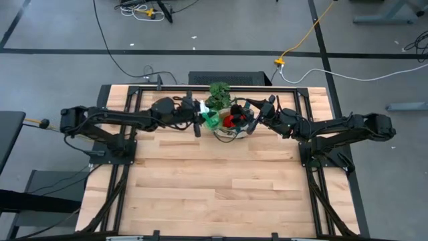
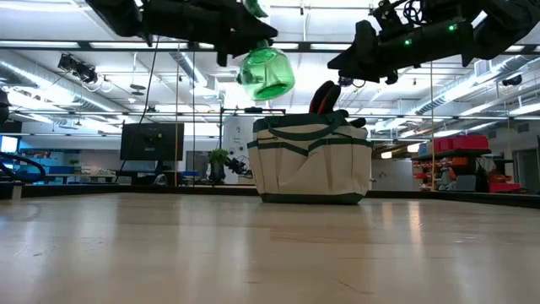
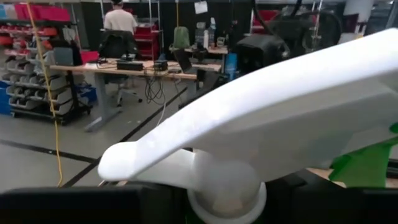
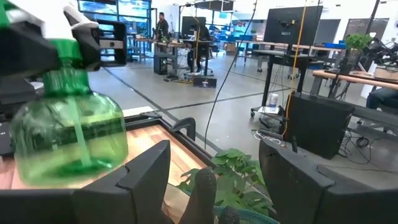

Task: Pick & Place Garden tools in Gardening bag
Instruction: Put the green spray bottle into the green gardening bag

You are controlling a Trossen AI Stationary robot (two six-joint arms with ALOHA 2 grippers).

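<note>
Hanging spray bottle (image 2: 266, 73), label-free

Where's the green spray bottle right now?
In the low view, the green spray bottle hangs from the left gripper, in the air just above the left edge of the gardening bag.

1. A wooden bench (image 1: 214, 187) carries the scene.
2. A leafy plant (image 1: 219, 92) sits at its far edge — its leaves show close in the right wrist view.
3. A yellow cable (image 1: 309, 33) crosses the grey floor (image 1: 60, 27).
4. A person (image 3: 119, 20) stands at a far desk (image 3: 118, 70).
</note>
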